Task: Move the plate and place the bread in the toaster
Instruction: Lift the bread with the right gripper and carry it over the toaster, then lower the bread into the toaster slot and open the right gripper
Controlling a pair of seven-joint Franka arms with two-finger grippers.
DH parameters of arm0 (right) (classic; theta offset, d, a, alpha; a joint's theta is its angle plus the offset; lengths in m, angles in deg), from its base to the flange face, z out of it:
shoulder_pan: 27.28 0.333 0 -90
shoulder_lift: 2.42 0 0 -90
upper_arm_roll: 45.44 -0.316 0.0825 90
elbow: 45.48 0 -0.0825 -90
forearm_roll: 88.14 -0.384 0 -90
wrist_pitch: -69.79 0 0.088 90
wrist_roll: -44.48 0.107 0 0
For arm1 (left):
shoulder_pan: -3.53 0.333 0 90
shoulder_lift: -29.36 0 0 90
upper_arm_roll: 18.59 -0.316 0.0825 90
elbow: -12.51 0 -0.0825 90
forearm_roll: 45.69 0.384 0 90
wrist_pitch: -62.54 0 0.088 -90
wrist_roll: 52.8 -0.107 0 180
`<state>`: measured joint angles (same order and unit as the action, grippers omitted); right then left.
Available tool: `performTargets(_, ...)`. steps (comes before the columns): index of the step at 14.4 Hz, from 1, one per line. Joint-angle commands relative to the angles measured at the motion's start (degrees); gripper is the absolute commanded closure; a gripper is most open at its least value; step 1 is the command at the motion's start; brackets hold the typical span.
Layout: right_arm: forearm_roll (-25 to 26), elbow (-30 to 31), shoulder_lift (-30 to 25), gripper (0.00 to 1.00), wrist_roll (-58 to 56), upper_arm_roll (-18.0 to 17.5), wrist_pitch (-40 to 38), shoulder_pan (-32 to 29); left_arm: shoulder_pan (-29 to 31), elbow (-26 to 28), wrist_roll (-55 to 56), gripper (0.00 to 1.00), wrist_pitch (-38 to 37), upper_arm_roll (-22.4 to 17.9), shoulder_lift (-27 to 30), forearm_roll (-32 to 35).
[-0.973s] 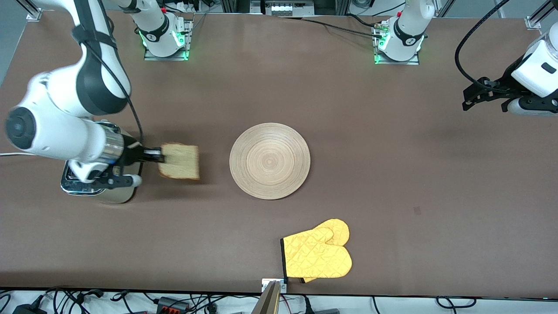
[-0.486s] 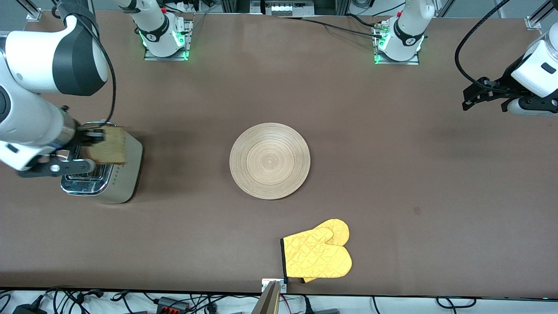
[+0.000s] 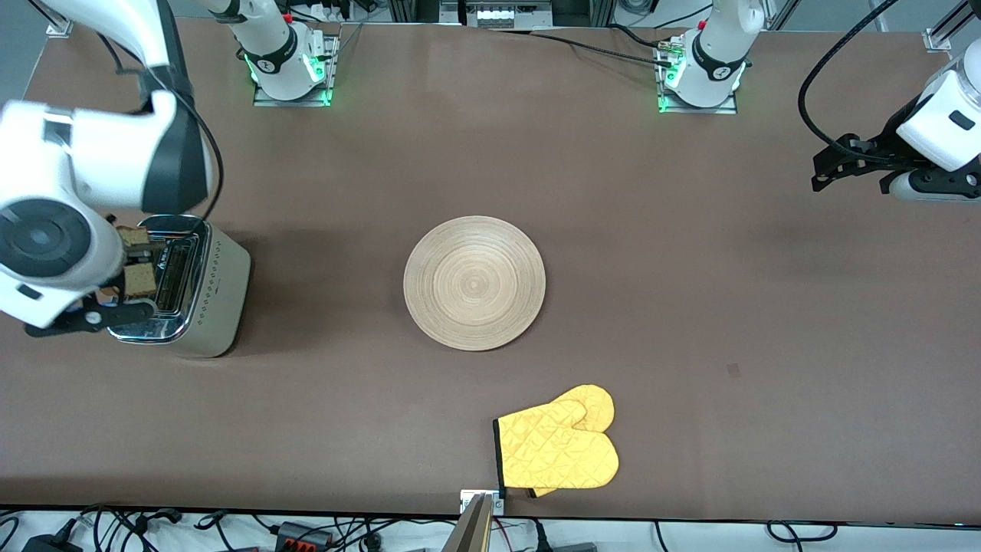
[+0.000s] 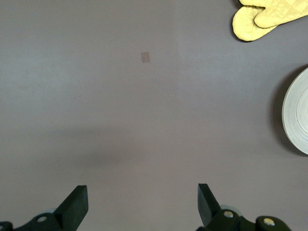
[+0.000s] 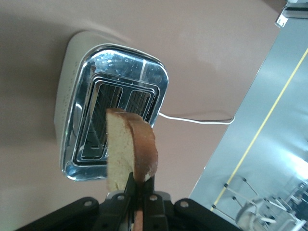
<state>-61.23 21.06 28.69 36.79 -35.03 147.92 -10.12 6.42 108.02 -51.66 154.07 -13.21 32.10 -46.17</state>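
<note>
One slice of bread [image 5: 130, 149] is pinched edge-on between the fingers of the right gripper [image 5: 139, 185], which hangs over the toaster [image 3: 184, 287] at the right arm's end of the table. In the right wrist view the slice stands up out of the gripper, its pale face in view of the camera and its brown crust showing along one side, directly above the chrome top; whether its lower edge has entered a slot cannot be told. In the front view the bread [image 3: 138, 268] shows only as a brown patch beside the arm's white wrist, over the slot toward the right arm's end of the toaster. A white cord [image 5: 192, 119] runs from the toaster across the table.

Well apart from the toaster, the plate [image 3: 474, 283] lies flat and bare near the middle of the table. A yellow oven mitt [image 3: 559, 448] lies nearer to the front camera than the plate, close to the table's edge.

Up at the left arm's end of the table the left gripper [image 4: 142, 204] waits over bare brown surface with its fingers spread wide and nothing between them; the left wrist view catches the rim of the plate [image 4: 296, 120] and the mitt [image 4: 264, 17] farther off.
</note>
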Motion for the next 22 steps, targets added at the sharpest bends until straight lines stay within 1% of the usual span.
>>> performTargets(1, 0.96, -2.29, 2.47, 1.0, -1.01, -0.04, -0.7, -1.17, -0.17, -1.73, 0.53, 0.0, -1.27, -0.1, -0.71, -0.14)
performTargets(4, 0.08, -2.29, 3.26, 1.0, -0.92, -0.13, 1.85, -2.05, -0.08, -1.73, 0.53, 0.0, -1.36, -0.1, -0.63, -0.14)
performTargets(6, -2.02, -2.29, 3.79, 1.0, -0.22, -0.13, 1.85, -2.05, -0.08, -1.73, 0.53, 0.0, -1.36, -0.1, -0.63, -0.14)
performTargets(9, -4.75, -2.38, 4.58, 1.0, 3.82, -0.13, 2.55, -2.05, -0.17, -1.73, 0.53, 0.0, -1.36, -0.1, -0.63, -0.14)
performTargets(12, -6.85, -2.3, 5.2, 1.0, 4.36, -0.22, 3.96, -2.22, -0.08, -1.73, 0.53, 0.0, -1.36, -0.1, -0.63, -0.14)
performTargets(19, -7.48, -2.12, 6.69, 1.0, 4.71, -0.13, 8.08, -2.75, -0.08, -1.73, 0.53, 0.0, -1.36, -0.1, -0.63, -0.05)
performTargets(22, -9.93, -1.42, 6.78, 1.0, 4.71, -0.13, 10.2, -3.89, -0.08, -1.73, 0.53, 0.0, -1.36, -0.1, -0.63, -0.05)
